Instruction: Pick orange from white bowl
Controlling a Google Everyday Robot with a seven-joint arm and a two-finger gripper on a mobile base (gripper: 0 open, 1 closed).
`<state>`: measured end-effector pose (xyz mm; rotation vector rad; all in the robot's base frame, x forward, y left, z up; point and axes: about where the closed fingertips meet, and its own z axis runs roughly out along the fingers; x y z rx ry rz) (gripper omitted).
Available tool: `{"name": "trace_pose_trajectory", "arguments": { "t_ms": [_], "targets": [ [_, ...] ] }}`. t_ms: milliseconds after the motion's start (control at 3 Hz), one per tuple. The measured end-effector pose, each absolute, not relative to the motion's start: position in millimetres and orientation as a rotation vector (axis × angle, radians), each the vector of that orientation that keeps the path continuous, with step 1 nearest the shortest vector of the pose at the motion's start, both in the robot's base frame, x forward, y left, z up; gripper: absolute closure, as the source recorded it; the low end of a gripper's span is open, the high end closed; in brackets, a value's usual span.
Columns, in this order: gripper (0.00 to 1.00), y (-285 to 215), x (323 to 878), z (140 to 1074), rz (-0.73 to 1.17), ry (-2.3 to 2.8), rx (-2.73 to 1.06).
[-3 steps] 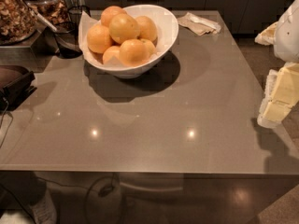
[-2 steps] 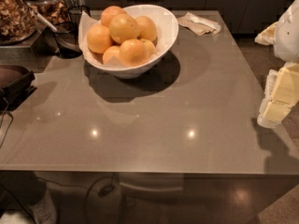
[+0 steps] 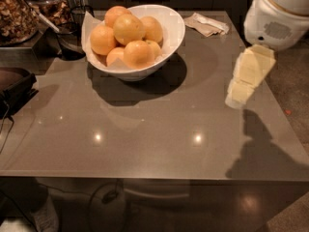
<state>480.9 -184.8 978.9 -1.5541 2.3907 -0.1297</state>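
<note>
The white bowl [image 3: 169, 37] stands at the back left of the grey table [image 3: 145, 129]. It holds several pale oranges. The largest orange [image 3: 128, 29] lies on top in the middle, with another orange [image 3: 139, 54] at the front and one [image 3: 103, 39] at the left. My gripper [image 3: 237, 94] hangs over the table's right side, pale yellow, pointing down and to the left, below the white arm [image 3: 280, 16]. It is well to the right of the bowl, holds nothing, and touches nothing.
Dark glass jars of nuts [image 3: 17, 13] stand at the back left with a dark scoop [image 3: 65, 40] beside the bowl. A crumpled napkin [image 3: 207, 24] lies at the back. A black object [image 3: 14, 88] sits at the left edge.
My arm and gripper have moved in from the right edge, further over the table and toward the bowl. The bowl and oranges have not moved.
</note>
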Motion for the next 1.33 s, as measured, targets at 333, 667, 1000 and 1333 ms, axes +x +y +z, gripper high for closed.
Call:
{"name": "trace_pose_trajectory", "arguments": {
  "t_ms": [333,667,1000,1333],
  "targets": [
    [0.00,-158,510,976,-0.140,2.455,-1.532],
    [0.00,-153,514,977,-0.140,2.436,-1.527],
    [0.00,-147,527,977,-0.028,2.404,-1.508],
    [0.00,-127,556,989,0.025,2.380,-1.479]
  ]
}}
